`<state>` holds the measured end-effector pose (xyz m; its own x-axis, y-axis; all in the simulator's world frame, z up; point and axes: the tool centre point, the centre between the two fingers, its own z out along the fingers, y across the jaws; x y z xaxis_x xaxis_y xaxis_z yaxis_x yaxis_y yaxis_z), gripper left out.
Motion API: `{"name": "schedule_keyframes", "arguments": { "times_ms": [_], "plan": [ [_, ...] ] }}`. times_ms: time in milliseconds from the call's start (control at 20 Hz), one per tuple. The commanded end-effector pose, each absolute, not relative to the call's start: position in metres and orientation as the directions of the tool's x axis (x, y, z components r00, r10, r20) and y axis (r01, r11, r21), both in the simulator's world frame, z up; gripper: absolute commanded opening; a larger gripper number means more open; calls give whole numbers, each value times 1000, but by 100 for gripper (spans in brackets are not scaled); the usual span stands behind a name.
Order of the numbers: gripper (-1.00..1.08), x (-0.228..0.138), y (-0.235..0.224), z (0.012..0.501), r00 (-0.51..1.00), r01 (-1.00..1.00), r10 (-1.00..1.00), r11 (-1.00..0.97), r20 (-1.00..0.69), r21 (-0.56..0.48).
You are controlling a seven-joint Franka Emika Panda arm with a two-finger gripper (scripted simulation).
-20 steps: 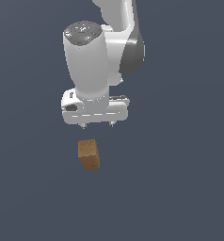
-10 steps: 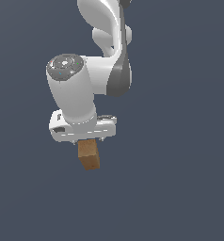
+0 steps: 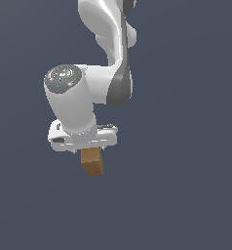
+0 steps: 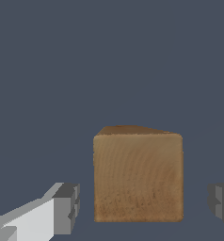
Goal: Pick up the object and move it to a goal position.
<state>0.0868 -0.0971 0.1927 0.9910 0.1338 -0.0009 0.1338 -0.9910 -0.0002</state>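
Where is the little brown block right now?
In the exterior view the block sits just under the white hand, near the middle. The wrist view shows it between the two fingers, with gaps on both sides.

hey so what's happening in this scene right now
A white robot arm has its gripper right over a small brown cube. In the wrist view the cube sits between the open jaws, with a gap on each side, so it is not gripped yet. No goal marker is visible.

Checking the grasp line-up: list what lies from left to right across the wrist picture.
One finger → a gap → the brown cube → a gap → the other finger. Neither finger touches the cube.
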Motion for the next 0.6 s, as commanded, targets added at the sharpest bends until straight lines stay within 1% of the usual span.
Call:
{"name": "schedule_keyframes", "arguments": {
  "times_ms": [0, 550],
  "plan": [
    [100, 87, -97, 190, 991, 134, 134, -991, -1, 0],
    [100, 86, -97, 144, 991, 135, 135, -991, 0, 0]
  ]
}}
